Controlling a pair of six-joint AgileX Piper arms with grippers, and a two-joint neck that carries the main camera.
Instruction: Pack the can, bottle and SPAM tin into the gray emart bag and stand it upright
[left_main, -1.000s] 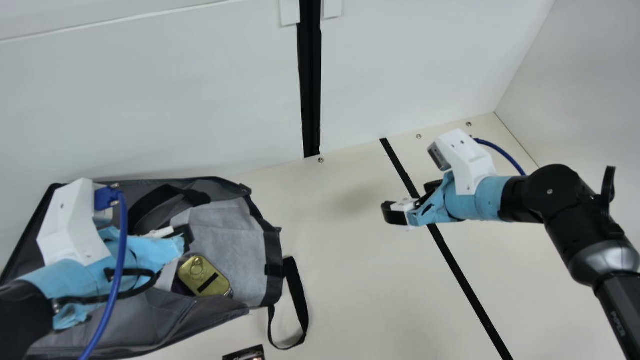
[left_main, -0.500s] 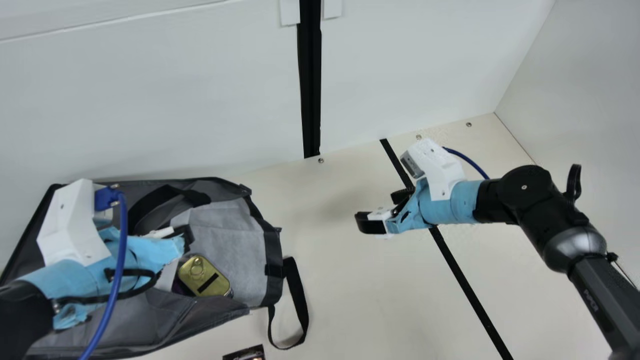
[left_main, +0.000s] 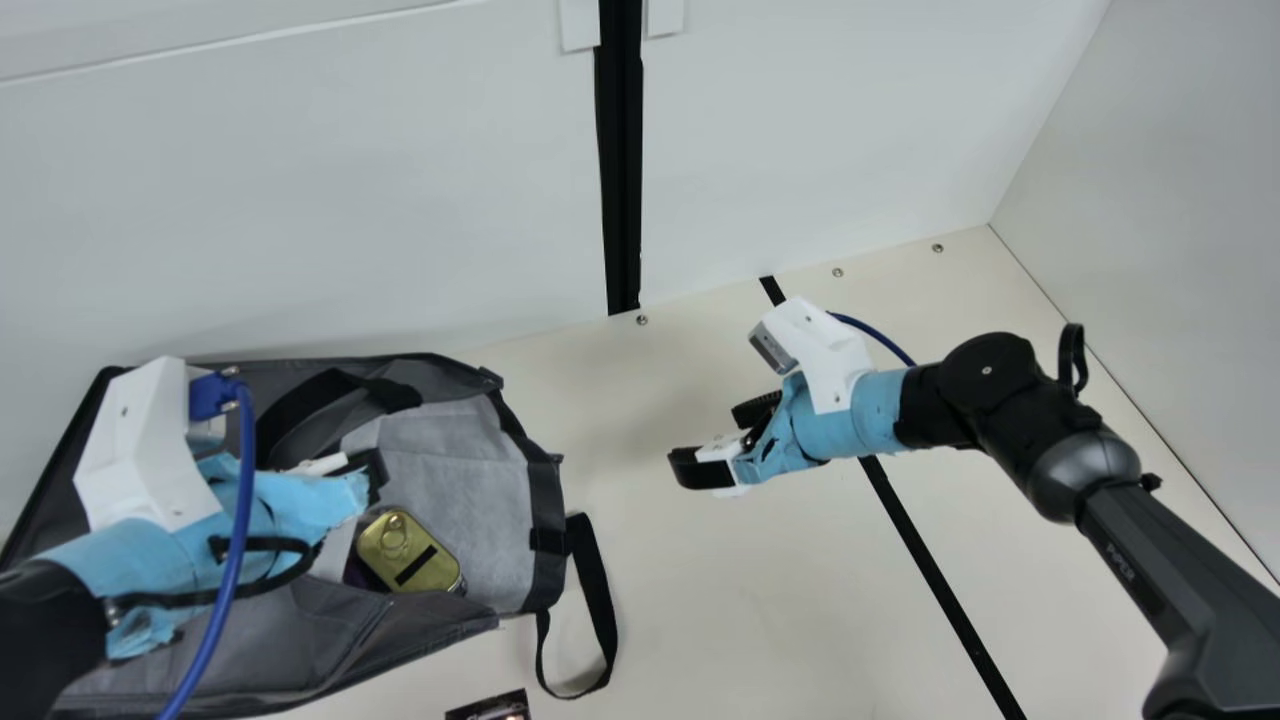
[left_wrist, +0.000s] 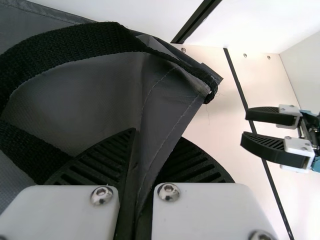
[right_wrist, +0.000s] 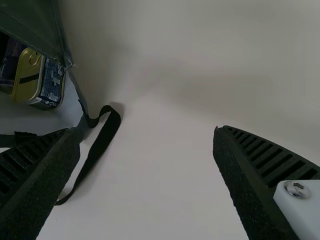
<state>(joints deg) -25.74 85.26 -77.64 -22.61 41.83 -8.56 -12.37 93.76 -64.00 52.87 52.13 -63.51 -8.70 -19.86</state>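
Two jobs: left gripper (left_wrist: 157, 134) is pinching gray bag (left_main: 330, 635) and should be holding firm; spread right gripper (right_wrist: 142, 129) should be squaring up to free rim (left_main: 547, 575), clear of SPAM tin (left_main: 412, 554).

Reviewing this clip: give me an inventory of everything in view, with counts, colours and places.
Bag: one, gray with black straps, lying at the table's left
SPAM tin: one, gold and dark blue, inside the bag
Item beside it: one, dark, partly hidden
Printed object: one, dark, main view's bottom edge
Table: one, cream, black stripe across
Walls: white, around the table
Left gripper: one, black, closed on bag fabric
Right gripper: one, black, open above the table
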